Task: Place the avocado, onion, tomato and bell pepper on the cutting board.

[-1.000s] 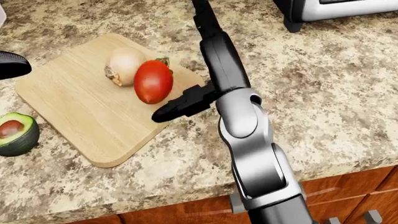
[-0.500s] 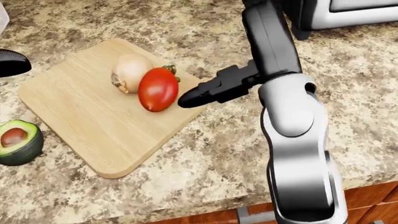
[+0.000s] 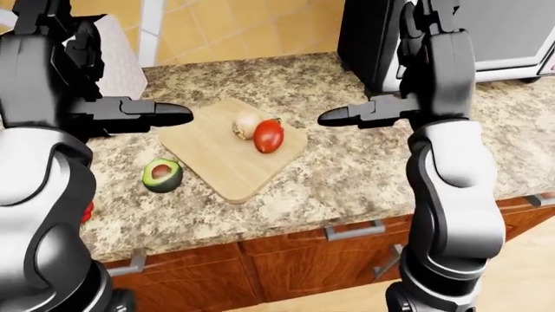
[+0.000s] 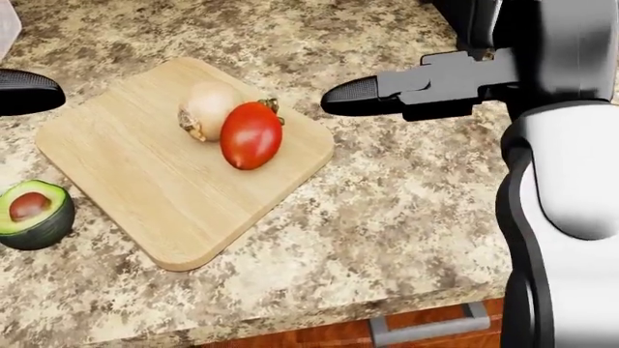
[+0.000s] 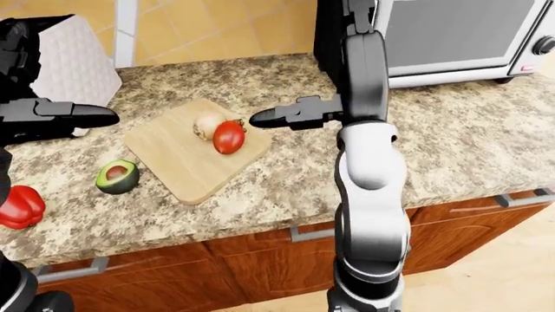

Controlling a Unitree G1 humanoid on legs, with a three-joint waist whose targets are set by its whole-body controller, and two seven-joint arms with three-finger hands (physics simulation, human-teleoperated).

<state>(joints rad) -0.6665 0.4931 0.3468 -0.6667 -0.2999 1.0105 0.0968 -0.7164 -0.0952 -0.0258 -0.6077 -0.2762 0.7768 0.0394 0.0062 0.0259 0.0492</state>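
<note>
- Onion (image 4: 205,107) and tomato (image 4: 250,135) on the cutting board (image 4: 125,156), touching each other, near the board's corner that points to the top right of the head view.
- Avocado (image 4: 35,212) half, cut face and pit up, on the counter (image 4: 406,217) just beside the board's left-hand edge, not yet on the wood.
- Bell pepper (image 5: 19,205) red, close to the counter's near edge, well apart from the board, at the left border of the right-eye view.
- Right hand (image 3: 351,116) empty, fingers stretched flat, above the counter off the board's right side.
- Left hand (image 3: 154,113) likewise released and empty, above the counter near the board's far left corner.
- Likely next: avocado, nearest the left hand.
- Best approached from above, fingers spread around the rind, closing gently on the dark skin rather than the soft cut face.
- Worth lifting clear of the board's edge before moving across, not dragging.
- Good landing spot: the bare half of the board toward its near-left edge, away from the tomato, which looks ready to roll if nudged.
- Room to be left there for the pepper too.
</note>
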